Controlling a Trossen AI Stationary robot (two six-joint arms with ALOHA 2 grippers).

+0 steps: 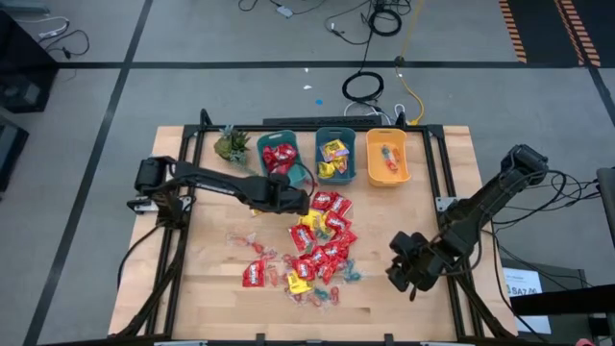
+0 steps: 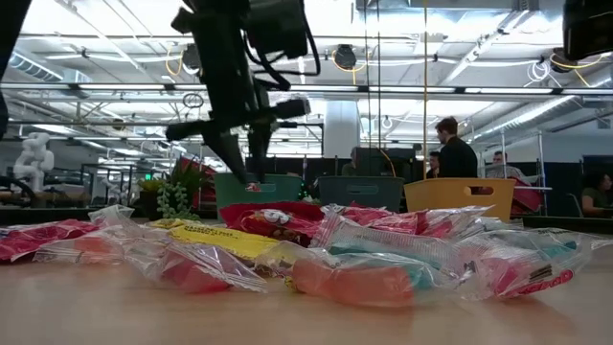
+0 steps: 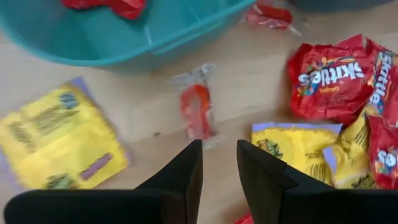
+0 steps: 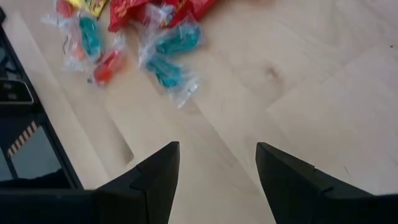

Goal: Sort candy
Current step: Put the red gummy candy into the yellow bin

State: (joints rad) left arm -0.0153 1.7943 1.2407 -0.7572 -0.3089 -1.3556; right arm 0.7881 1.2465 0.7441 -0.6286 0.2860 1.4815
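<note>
A: What's sitting on the wooden table (image 1: 211,288) right now?

B: The candy (image 1: 317,245) is lying in a loose heap near the middle, red and yellow packets mixed with small twist-wrapped pieces. Along the far edge three bins are standing side by side: a teal bin (image 1: 280,154) holding red packets, a second teal bin (image 1: 335,157) holding yellow ones, and an orange bin (image 1: 388,158) with a few small pieces. A small green plant (image 1: 232,144) is sitting just left of them.

A: And the arms?

B: The left gripper (image 1: 306,200) is hovering just in front of the first teal bin, at the far end of the heap. Its fingers (image 3: 186,171) are standing slightly apart with nothing between them, pointing down at a red twist-wrapped piece (image 3: 198,111) lying between a yellow packet (image 3: 59,140) and a red Skittles packet (image 3: 329,78).

A: The other one?

B: The right gripper (image 1: 404,271) is waiting over bare wood to the right of the heap, jaws spread and holding nothing, with teal twist-wrapped pieces (image 4: 171,53) lying ahead of it.
</note>
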